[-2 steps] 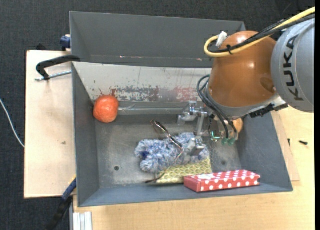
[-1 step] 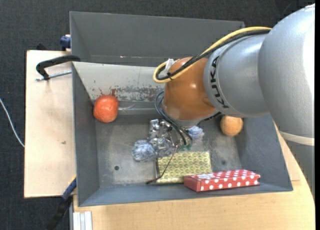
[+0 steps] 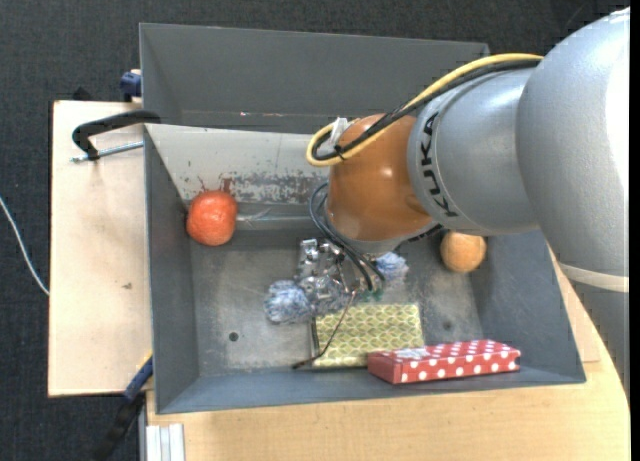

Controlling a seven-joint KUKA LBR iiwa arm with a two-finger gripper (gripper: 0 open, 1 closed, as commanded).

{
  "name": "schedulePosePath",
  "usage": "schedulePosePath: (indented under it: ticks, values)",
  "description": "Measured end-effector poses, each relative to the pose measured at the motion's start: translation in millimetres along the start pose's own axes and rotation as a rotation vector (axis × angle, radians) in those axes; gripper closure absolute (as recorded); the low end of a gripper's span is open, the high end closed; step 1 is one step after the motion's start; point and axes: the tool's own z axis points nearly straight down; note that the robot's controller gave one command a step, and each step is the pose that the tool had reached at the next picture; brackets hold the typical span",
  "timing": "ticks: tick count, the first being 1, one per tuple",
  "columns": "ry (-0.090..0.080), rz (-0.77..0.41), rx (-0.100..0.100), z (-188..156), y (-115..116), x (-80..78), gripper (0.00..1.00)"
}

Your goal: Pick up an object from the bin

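End effector sits low in the middle of the bin, just beside a crumpled blue-and-white wad on its left and a flat yellow-green patterned packet on its near side; whether it is open, closed or carrying anything I cannot tell. It may push the soft wad aside or snag the packet's edge. Bare floor lies left, below the orange ball; the red dotted box crowds the near wall.
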Motion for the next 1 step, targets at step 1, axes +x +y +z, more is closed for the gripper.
schedulePosePath:
  ticks: [1]
  values:
    - [0.012, 0.009, 0.0, -184.5, 0.8, -13.4, 1.0]
